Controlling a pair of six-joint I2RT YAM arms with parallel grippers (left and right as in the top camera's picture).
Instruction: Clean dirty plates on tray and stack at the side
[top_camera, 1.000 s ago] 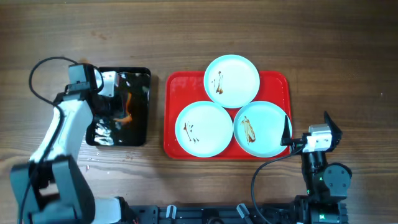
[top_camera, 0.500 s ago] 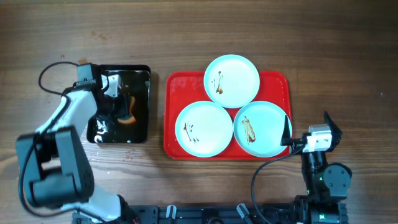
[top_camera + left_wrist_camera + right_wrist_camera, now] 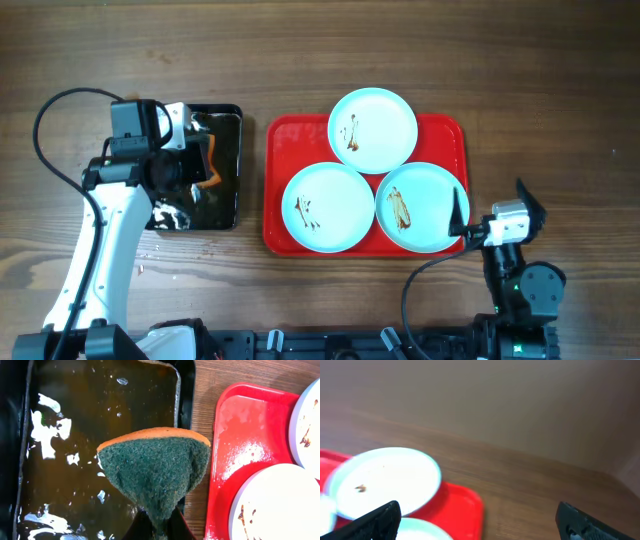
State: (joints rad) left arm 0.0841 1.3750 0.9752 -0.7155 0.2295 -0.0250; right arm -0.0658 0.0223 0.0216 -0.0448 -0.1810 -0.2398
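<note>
Got left pincer (image 3: 159, 529) clamped tight on a sponge (image 3: 155, 467): green scour face toward the wrist cam, orange layer on the far edge. Holding it over the right half of the black pan (image 3: 228, 205). It's clear of the wet, glossy pan floor.

Got right pincer (image 3: 479, 522) spread wide, nothing in it, sitting at the near right corner of the tray (image 3: 440, 130). From overhead, seeing one dark finger (image 3: 458, 210) overlap the edge of the nearest plate; contact not determinable.

Red tray lying mid-surface (image 3: 550, 80), just right of the pan, with a thin strip of wood between.

Counting three pale plates on it, packed edge to edge in a triangle: far plate (image 3: 373, 130) overhanging the far rim, near-left plate (image 3: 327, 207), near-right plate (image 3: 420, 207). Brown smears on all three.
</note>
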